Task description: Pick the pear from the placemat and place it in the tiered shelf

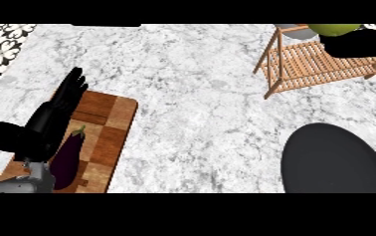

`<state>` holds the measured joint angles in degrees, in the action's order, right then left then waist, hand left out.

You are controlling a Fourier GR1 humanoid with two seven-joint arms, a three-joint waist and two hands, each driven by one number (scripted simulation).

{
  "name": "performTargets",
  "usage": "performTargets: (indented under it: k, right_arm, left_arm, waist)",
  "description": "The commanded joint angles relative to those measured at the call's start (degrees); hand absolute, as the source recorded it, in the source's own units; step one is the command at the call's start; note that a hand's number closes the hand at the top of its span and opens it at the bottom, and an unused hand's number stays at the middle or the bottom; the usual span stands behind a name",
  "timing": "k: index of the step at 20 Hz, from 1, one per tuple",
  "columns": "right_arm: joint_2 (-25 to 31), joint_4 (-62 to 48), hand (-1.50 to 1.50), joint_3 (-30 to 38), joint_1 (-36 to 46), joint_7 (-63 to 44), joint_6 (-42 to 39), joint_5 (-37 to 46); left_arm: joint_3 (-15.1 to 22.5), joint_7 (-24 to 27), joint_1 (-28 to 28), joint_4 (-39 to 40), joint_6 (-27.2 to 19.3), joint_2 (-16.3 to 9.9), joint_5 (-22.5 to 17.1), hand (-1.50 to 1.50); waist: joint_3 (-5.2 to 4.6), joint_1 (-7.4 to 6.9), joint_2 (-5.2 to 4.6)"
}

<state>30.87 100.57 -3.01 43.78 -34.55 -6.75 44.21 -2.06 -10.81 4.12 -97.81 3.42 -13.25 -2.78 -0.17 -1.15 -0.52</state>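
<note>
Place step in progress. The right hand sits at the top right corner, over the upper slats of the tiered shelf, curled round the pear; only the green top of the fruit shows above the black fingers. The placemat is bare at lower right. Next move, judging from this: lower the pear onto a slat tier, then uncurl the fingers (whether it touches wood yet is hidden). The left hand rests with fingers straight over the cutting board, beside the eggplant.
</note>
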Motion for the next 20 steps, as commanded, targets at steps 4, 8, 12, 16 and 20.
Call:
performTargets:
  k: [4,8,12,16,20]
  right_arm:
    - [2.2,-18.6,1.50,-0.5,8.8,14.2,7.8,7.3]
    - [0.6,-20.9,1.50,1.9,11.8,19.8,7.0,3.0]
    - [-0.6,-24.4,1.50,3.7,13.9,23.6,3.9,-1.6]
    - [0.6,-29.3,1.50,0.3,13.0,28.0,-0.9,-0.1]
    - [2.0,-33.3,1.50,-3.1,13.7,31.9,-6.5,1.3]
  left_arm:
    - [-1.3,-3.4,3.0,-0.3,0.9,-1.2,-0.8,0.00]
    - [0.7,-0.8,1.8,1.8,-0.9,1.6,2.2,0.00]
    - [-0.9,3.5,-1.0,3.0,2.0,0.8,0.5,0.00]
    - [-0.6,1.9,-0.2,2.6,0.1,1.8,1.6,0.00]
    - [0.4,0.2,-1.3,0.3,0.3,2.2,1.7,0.00]
  waist:
    - [0.16,-0.31,0.17]
    - [0.16,0.35,0.37]
    - [0.14,0.49,0.45]
    - [0.14,0.63,0.46]
    - [0.15,0.29,0.51]
